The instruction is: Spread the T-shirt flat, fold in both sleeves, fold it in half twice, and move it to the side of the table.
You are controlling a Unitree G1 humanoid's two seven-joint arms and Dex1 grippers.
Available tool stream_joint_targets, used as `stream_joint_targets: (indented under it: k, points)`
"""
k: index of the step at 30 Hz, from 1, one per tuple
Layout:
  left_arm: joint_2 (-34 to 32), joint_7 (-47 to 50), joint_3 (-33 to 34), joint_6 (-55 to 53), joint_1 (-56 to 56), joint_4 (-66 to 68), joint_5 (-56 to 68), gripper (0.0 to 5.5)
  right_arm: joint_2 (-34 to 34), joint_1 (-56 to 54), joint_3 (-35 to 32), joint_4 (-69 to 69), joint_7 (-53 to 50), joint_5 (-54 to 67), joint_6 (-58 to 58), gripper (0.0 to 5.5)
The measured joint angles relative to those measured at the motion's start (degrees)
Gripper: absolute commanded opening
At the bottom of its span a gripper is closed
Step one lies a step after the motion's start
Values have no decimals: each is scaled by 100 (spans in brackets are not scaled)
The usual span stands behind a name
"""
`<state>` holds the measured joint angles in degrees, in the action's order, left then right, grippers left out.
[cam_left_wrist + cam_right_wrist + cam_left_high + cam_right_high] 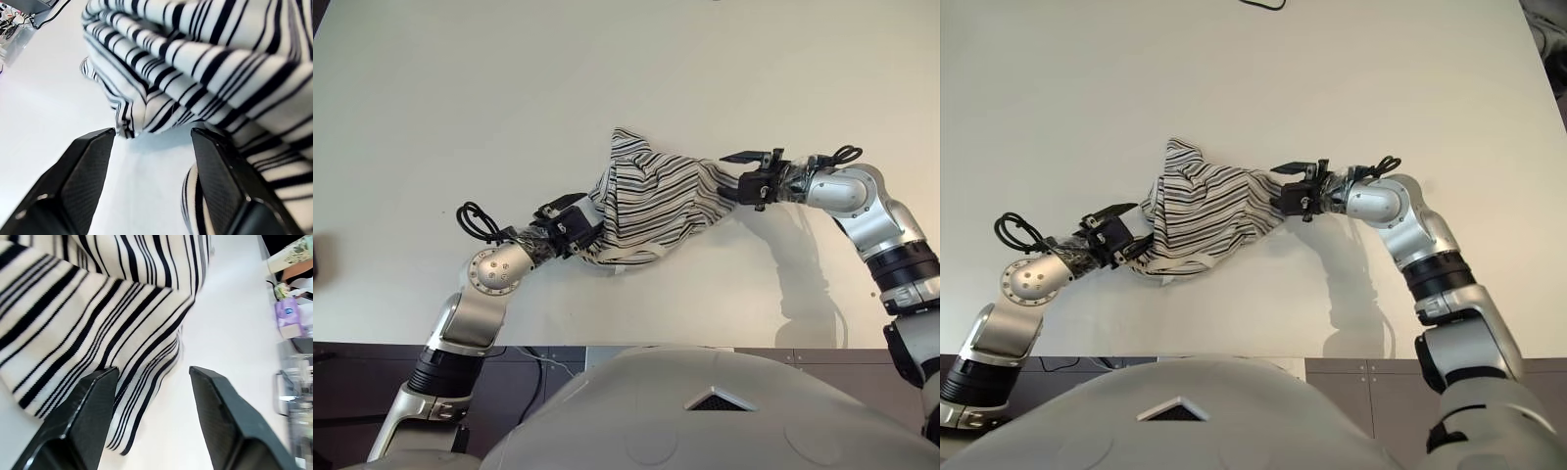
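The black-and-white striped T-shirt [651, 201] lies bunched in a crumpled heap at the middle of the white table [460, 98]. My left gripper [590, 227] is at the heap's near-left edge, open. In the left wrist view its fingers [88, 166] straddle bare table, with the shirt's folds [195, 54] just beyond and against one finger. My right gripper [732, 174] is at the heap's right edge, also open. In the right wrist view a hem of the shirt [73, 308] lies by one finger [83, 411], and nothing is pinched.
Bare white tabletop surrounds the heap on all sides. A black cable [1263, 5] lies at the far edge. The table's dark front edge [607, 348] runs close to my body. Small items [286, 313] stand beyond the table's side.
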<state>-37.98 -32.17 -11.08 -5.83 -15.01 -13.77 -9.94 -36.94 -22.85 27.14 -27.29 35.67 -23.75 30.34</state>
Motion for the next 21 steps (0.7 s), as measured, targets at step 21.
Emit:
stream_joint_targets:
  k: [21]
  points:
    - [-547,-144,531,1210,260,751,-155,288,-446,78,-413,-60,-189,577,1084,266]
